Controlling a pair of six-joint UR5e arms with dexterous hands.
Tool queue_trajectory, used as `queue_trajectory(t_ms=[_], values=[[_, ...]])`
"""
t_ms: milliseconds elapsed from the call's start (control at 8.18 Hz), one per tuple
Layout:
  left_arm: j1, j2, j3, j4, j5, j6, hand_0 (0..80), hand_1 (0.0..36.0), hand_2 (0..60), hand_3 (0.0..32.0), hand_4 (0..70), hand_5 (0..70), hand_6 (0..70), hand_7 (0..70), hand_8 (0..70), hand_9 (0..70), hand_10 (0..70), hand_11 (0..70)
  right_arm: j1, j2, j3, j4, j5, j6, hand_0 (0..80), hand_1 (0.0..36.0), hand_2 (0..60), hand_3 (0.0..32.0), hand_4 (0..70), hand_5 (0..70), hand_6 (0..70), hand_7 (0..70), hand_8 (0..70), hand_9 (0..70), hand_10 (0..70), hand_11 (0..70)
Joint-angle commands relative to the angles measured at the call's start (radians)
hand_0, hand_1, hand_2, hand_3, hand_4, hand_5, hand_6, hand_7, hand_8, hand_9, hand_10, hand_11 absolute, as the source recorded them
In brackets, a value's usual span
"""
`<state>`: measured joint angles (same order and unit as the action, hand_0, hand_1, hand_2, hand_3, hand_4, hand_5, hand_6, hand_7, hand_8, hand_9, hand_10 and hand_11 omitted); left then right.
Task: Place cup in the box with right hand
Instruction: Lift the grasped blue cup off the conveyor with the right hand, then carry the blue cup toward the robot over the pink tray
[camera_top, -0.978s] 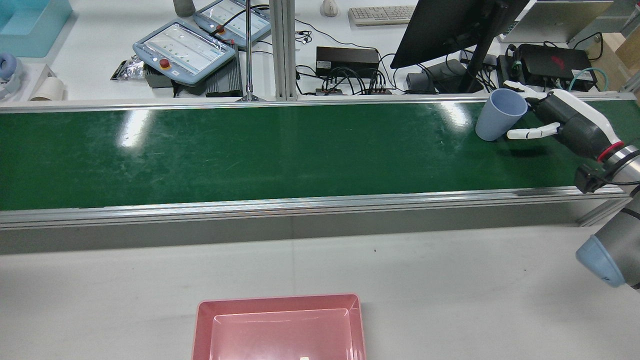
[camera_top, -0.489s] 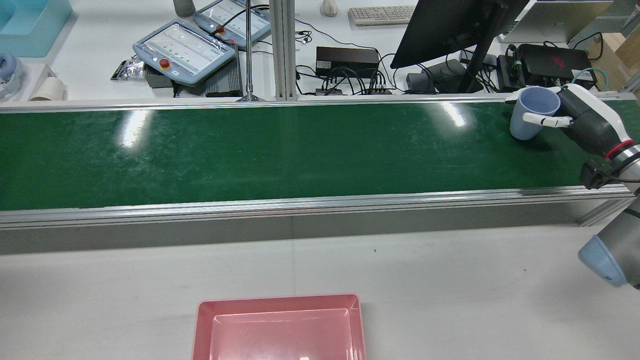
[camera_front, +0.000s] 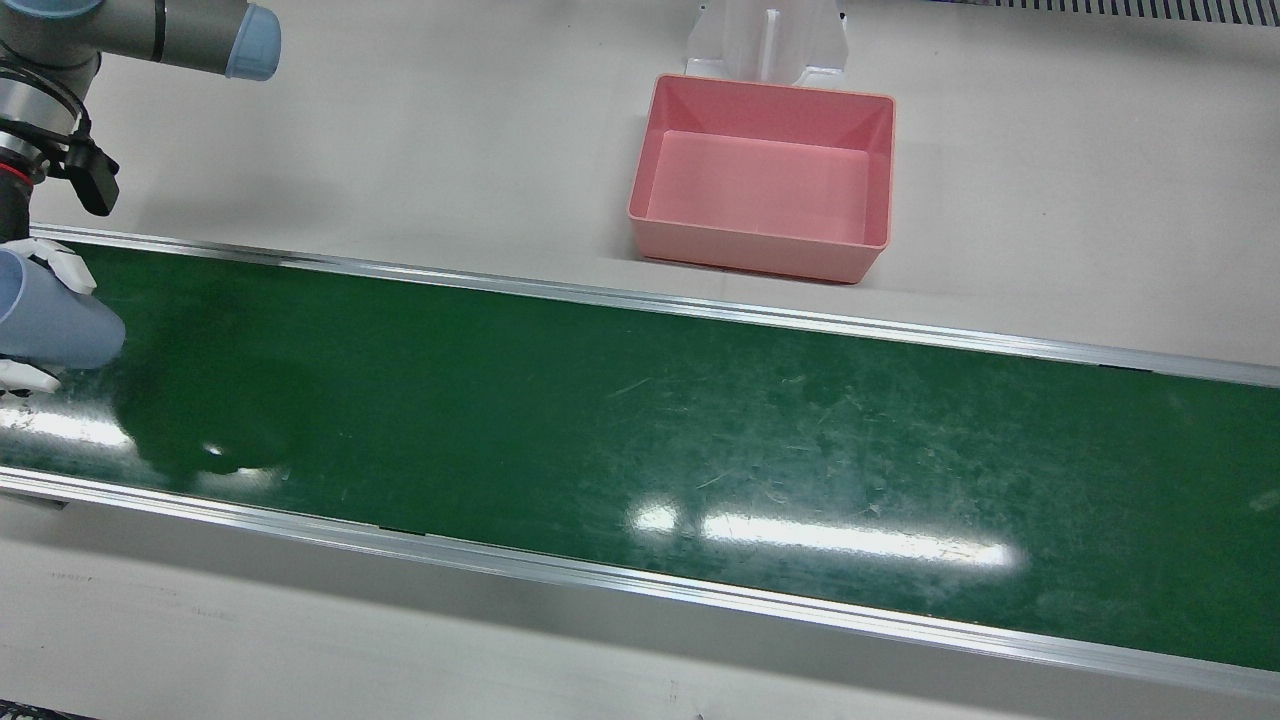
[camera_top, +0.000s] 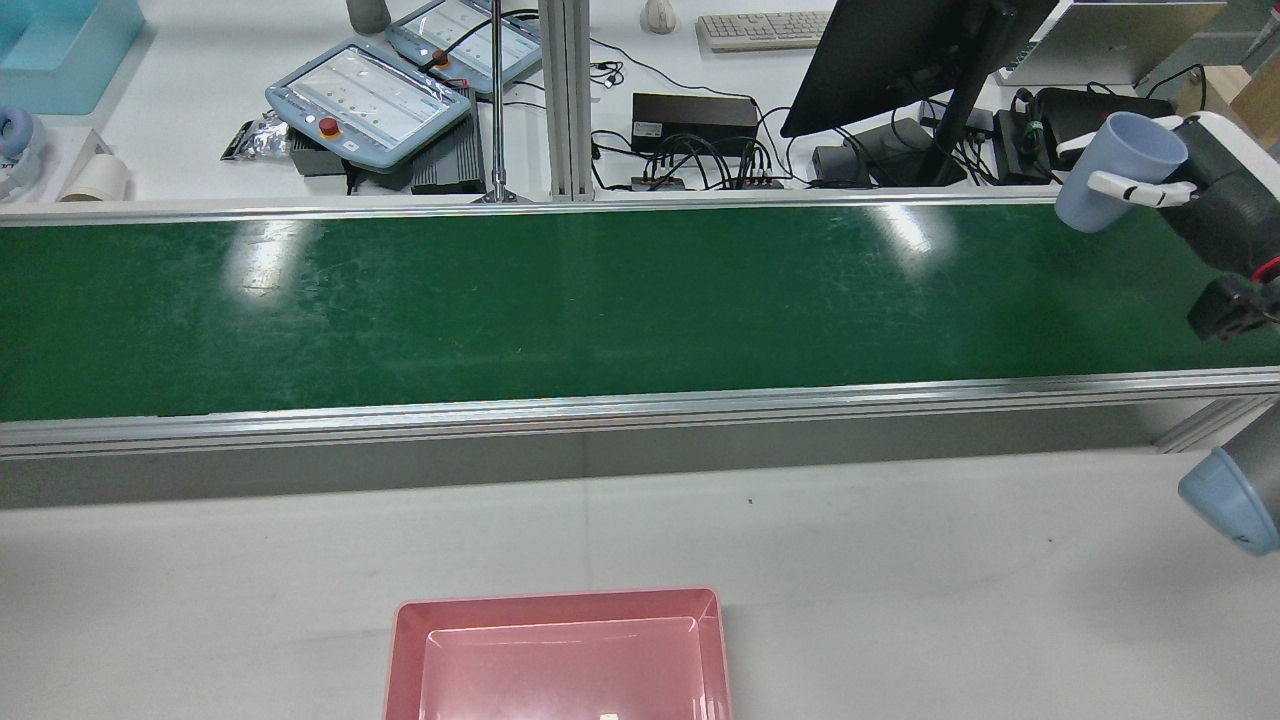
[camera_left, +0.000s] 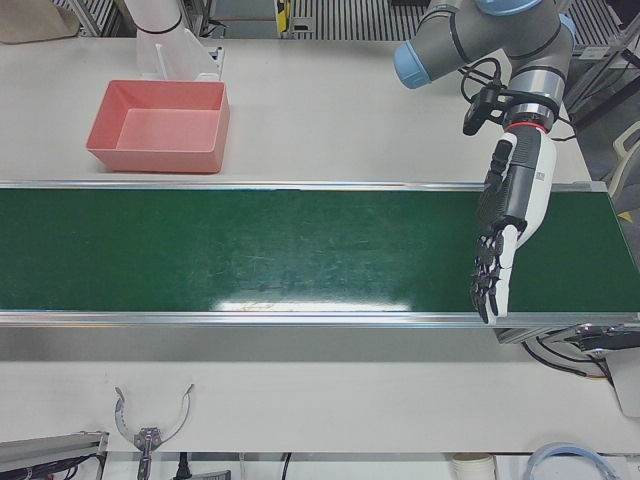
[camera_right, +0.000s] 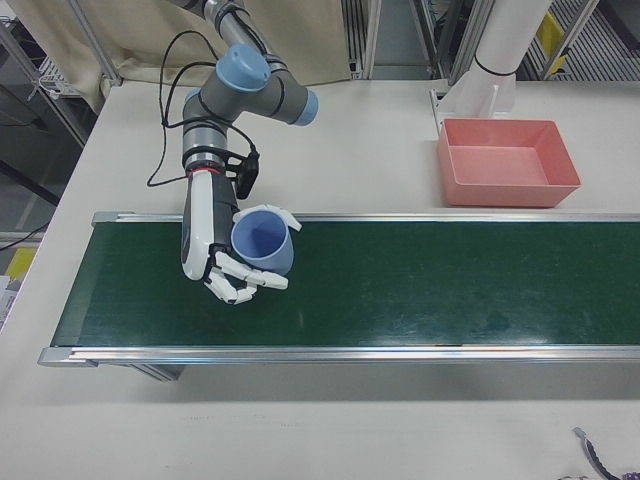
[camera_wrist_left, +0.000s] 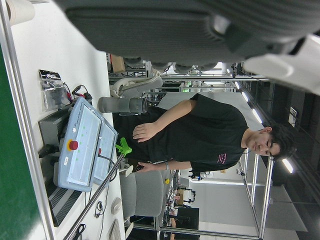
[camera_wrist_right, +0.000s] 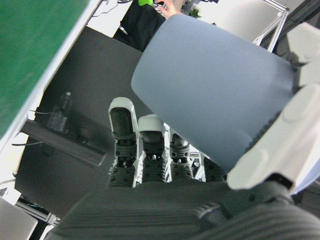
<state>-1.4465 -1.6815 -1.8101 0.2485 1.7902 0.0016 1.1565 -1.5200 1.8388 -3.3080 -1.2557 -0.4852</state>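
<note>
Since the earlier frame, the right hand (camera_right: 232, 262) has lifted the cup (camera_right: 265, 240) off the green belt (camera_right: 420, 285); its fingers wrap the tilted cup. The pink box (camera_right: 508, 160) lies well apart, across the belt toward the robot's side.

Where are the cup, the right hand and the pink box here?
cup (camera_right: 262, 241): right-front view, on its blue inner wall.
right hand (camera_right: 208, 240): right-front view, on the white back of the hand.
pink box (camera_front: 763, 182): front view, on its bare floor.
</note>
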Motion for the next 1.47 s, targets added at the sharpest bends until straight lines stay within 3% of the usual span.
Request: queue_trajectory(t_ms=[0,122,244,367,489,611,733,856,978,1100,1222,1344], values=[[0.000,0.000,0.002,-0.001,0.000,0.000,0.0,0.0,0.0,0.0,0.0,0.0,0.0,0.0,0.0,0.0,0.0,0.0,0.000,0.003,0.253,-0.095,-0.001,0.010,44.3,15.2,52.0,0.0,37.4,9.9,34.5,70.0,48.3,70.0,31.1,45.1],[0.000,0.000,0.002,-0.002,0.002,0.000,0.0,0.0,0.0,0.0,0.0,0.0,0.0,0.0,0.0,0.0,0.0,0.0,-0.045,0.003,0.346,-0.129,-0.002,-0.019,45.5,14.6,46.6,0.0,38.4,8.8,28.7,70.0,41.7,68.0,25.2,37.2],[0.000,0.000,0.002,-0.002,0.000,0.000,0.0,0.0,0.0,0.0,0.0,0.0,0.0,0.0,0.0,0.0,0.0,0.0,-0.111,0.003,0.432,-0.159,-0.001,-0.057,44.6,17.0,52.4,0.0,39.5,8.0,25.6,70.0,36.8,62.6,21.6,32.1],[0.000,0.000,0.002,-0.002,0.000,0.000,0.0,0.0,0.0,0.0,0.0,0.0,0.0,0.0,0.0,0.0,0.0,0.0,-0.218,0.004,0.520,-0.207,0.005,-0.102,45.1,17.2,50.6,0.0,41.5,7.2,22.4,70.0,30.8,54.6,18.7,27.9],[0.000,0.000,0.002,-0.002,0.000,0.000,0.0,0.0,0.0,0.0,0.0,0.0,0.0,0.0,0.0,0.0,0.0,0.0,-0.327,0.032,0.578,-0.241,0.045,-0.163,45.4,17.3,49.8,0.0,43.2,6.5,20.0,70.0,25.9,48.0,16.3,24.4],[0.000,-0.001,0.002,-0.002,0.000,0.000,0.0,0.0,0.0,0.0,0.0,0.0,0.0,0.0,0.0,0.0,0.0,0.0,-0.463,0.044,0.609,-0.263,0.091,-0.212,46.4,16.7,45.4,0.0,44.0,5.9,17.5,70.0,20.5,40.4,13.6,20.6],[0.000,0.000,0.000,0.000,0.000,0.000,0.0,0.0,0.0,0.0,0.0,0.0,0.0,0.0,0.0,0.0,0.0,0.0,-0.586,0.066,0.617,-0.263,0.143,-0.269,47.2,14.2,37.3,0.0,45.5,5.7,17.4,70.0,20.5,40.4,13.6,20.5],[0.000,0.000,0.000,0.000,0.000,0.000,0.0,0.0,0.0,0.0,0.0,0.0,0.0,0.0,0.0,0.0,0.0,0.0,-0.695,0.090,0.620,-0.262,0.189,-0.321,47.2,13.7,34.7,0.0,43.6,5.6,17.1,70.0,19.8,39.2,13.0,19.7],[0.000,-0.001,0.000,0.000,0.000,0.000,0.0,0.0,0.0,0.0,0.0,0.0,0.0,0.0,0.0,0.0,0.0,0.0,-0.793,0.121,0.620,-0.262,0.232,-0.373,46.1,15.5,40.9,0.0,40.0,5.5,16.6,69.1,18.8,37.7,12.5,19.0],[0.000,-0.001,0.000,0.000,0.002,0.000,0.0,0.0,0.0,0.0,0.0,0.0,0.0,0.0,0.0,0.0,0.0,0.0,-0.867,0.145,0.619,-0.260,0.260,-0.422,46.7,14.1,34.3,0.0,38.5,5.6,16.5,68.6,18.8,37.6,12.3,18.8],[0.000,0.000,0.000,0.000,0.000,0.000,0.0,0.0,0.0,0.0,0.0,0.0,0.0,0.0,0.0,0.0,0.0,0.0,-0.933,0.153,0.616,-0.256,0.280,-0.446,47.1,12.4,23.9,0.0,29.7,4.9,13.5,57.0,11.1,25.4,8.3,13.2],[0.000,-0.001,0.000,0.000,0.000,0.000,0.0,0.0,0.0,0.0,0.0,0.0,0.0,0.0,0.0,0.0,0.0,0.0,-0.978,0.155,0.613,-0.252,0.282,-0.464,46.1,13.7,26.6,0.0,21.8,4.0,9.7,41.4,2.5,11.3,4.2,7.4]])
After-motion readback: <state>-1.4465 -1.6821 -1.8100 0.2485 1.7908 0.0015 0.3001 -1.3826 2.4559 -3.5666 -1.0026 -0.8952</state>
